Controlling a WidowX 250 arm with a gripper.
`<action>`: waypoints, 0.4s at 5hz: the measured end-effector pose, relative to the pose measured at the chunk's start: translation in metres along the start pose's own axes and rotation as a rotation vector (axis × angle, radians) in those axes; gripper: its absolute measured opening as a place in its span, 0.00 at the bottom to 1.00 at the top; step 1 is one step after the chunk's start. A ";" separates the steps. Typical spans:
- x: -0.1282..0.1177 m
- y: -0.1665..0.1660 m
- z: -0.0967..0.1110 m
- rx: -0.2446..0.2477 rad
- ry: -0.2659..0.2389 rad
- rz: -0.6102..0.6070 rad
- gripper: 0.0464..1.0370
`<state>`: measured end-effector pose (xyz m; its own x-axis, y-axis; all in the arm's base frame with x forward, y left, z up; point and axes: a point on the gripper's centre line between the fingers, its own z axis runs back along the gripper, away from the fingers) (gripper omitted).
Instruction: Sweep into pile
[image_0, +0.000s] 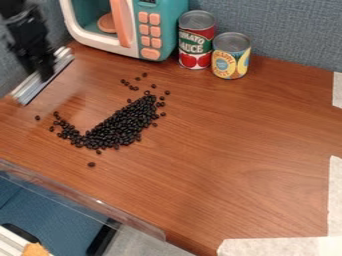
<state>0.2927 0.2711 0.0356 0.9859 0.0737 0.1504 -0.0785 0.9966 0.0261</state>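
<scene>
Dark beans (123, 124) lie in a slanting heap with strays, nearer than the black gripper (45, 72) and right of it. The gripper is closed on a silvery bar (28, 89). Rightward stand a yellow can (231, 60), red can (196, 45) and toy microwave (160, 50).

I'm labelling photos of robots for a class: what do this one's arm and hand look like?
The arm is black, with bulky, angular, jointed sections. The hand is black too, narrower and angular. I can't make out any cables or markings on either.
</scene>
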 end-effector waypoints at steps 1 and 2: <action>-0.014 0.020 -0.001 0.039 0.011 0.053 0.32; -0.025 0.015 -0.012 0.036 0.030 0.074 0.32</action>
<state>0.2688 0.2844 0.0200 0.9811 0.1487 0.1236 -0.1560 0.9864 0.0519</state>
